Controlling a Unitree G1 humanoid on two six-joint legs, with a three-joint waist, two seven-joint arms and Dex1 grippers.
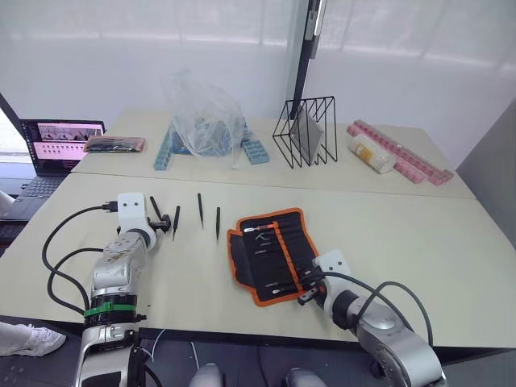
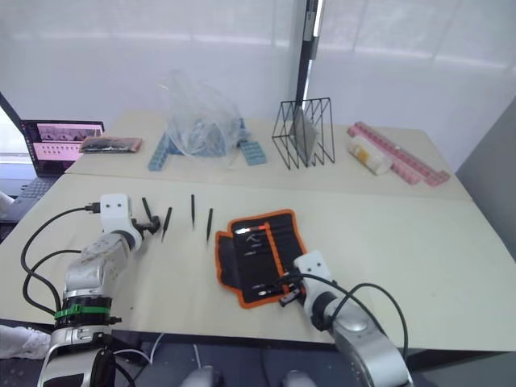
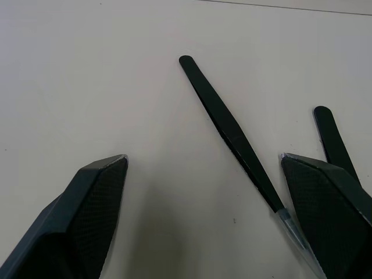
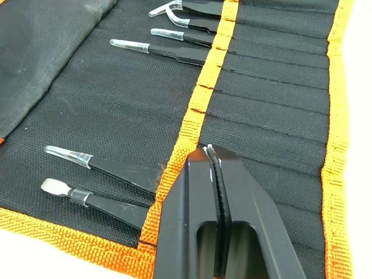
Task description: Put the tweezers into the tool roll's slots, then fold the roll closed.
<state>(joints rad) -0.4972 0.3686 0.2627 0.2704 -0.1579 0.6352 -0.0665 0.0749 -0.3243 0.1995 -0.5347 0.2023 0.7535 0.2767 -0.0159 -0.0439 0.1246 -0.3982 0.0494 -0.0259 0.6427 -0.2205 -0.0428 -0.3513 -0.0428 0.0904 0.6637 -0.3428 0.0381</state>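
The tool roll [image 1: 270, 254] lies open on the table, black with orange binding, and several tweezers with silver tips [image 4: 163, 51] sit in its slots [image 4: 273, 99]. Four loose black tweezers [image 1: 176, 222], [image 1: 200, 210], [image 1: 218, 223] lie on the table to its left. My left gripper [image 1: 164, 216] is open and low over the table, straddling the leftmost tweezers [image 3: 229, 131]; another tweezers [image 3: 334, 139] shows past one finger. At the roll's near right corner my right gripper [image 1: 305, 294] rests shut, its closed tips [image 4: 208, 152] over the orange middle band.
At the far left are a laptop [image 1: 56, 145] and a flat black-orange packet [image 1: 115, 144]. Along the back table stand a plastic bag of blue blocks [image 1: 205, 125], a black wire basket [image 1: 306, 133], a white bottle [image 1: 372, 155] and pink strips [image 1: 399, 149].
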